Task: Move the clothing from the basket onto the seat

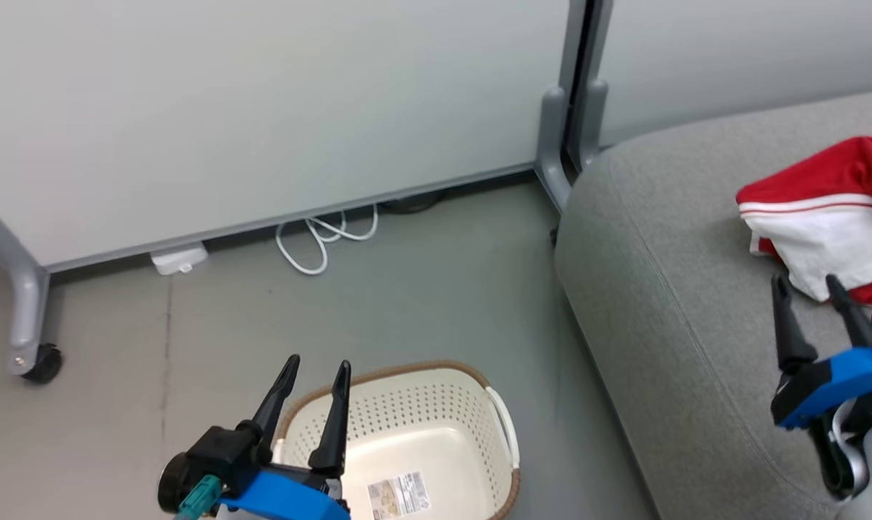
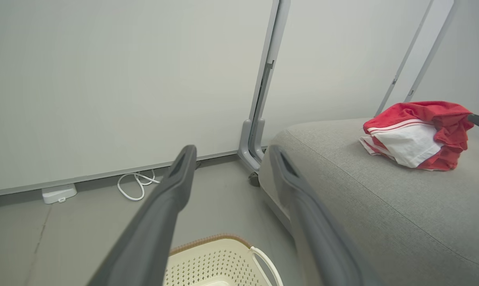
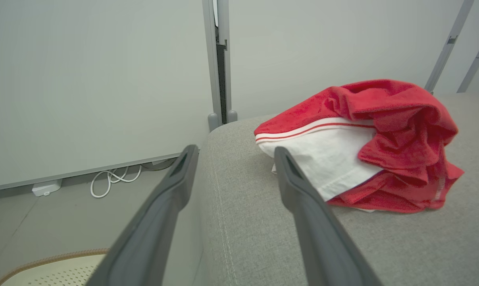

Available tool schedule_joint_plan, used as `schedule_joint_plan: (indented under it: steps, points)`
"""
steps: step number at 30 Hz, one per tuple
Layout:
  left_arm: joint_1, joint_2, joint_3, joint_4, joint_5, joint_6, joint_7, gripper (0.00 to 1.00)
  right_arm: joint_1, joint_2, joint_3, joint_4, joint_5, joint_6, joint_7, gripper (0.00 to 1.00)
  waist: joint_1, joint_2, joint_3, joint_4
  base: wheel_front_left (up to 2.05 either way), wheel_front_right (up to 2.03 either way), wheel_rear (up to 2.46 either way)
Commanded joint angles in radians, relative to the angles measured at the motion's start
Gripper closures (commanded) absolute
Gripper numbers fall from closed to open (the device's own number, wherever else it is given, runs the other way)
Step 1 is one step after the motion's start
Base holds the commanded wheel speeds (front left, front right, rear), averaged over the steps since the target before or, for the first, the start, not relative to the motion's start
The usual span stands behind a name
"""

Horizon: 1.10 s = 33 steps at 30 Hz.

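Observation:
The red and white clothing (image 1: 833,209) lies bunched on the grey seat (image 1: 667,303) at the right; it also shows as a heap (image 2: 418,135) in the left wrist view and close up (image 3: 366,151) in the right wrist view. The cream basket (image 1: 436,440) with its brown rim stands on the floor at the bottom centre, with only a paper label inside. My left gripper (image 1: 316,368) hangs open over the basket's near left side, holding nothing. My right gripper (image 1: 808,282) stands open over the seat, just short of the clothing's white panel, apart from it.
Pale partition panels (image 1: 262,108) on grey posts (image 1: 558,144) stand behind the floor and seat. A white cable (image 1: 324,242) and a small white box (image 1: 179,258) lie at the panel's foot. A castor leg (image 1: 31,318) stands at the far left. Grey floor (image 1: 421,289) lies between basket and panel.

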Motion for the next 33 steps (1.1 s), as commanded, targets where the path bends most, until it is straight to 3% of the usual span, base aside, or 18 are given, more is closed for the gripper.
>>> schedule_joint_plan:
  steps: [1, 16, 33]
  points:
    - [0.021, 0.000, 0.017, 0.008, 0.007, -0.001, -0.003, 0.00, 0.063, 0.021, 0.002, -0.056, 0.007, 0.000, 0.013, 0.00, 0.0004, -0.0001, -0.052, 0.048, 0.00, 0.00, 0.00]
    - [0.019, 0.000, 0.101, 0.076, -0.008, -0.001, -0.002, 0.00, 0.350, 0.169, -0.008, -0.400, -0.114, 0.000, 0.094, 0.00, 0.0004, -0.0001, -0.108, 0.203, 0.00, 0.00, 0.00]
    - [0.018, 0.005, 0.143, 0.130, 0.001, -0.001, -0.003, 0.00, 0.414, 0.217, -0.008, -0.452, -0.116, 0.000, 0.102, 0.00, 0.0004, -0.0001, -0.100, 0.223, 0.00, 0.00, 0.00]
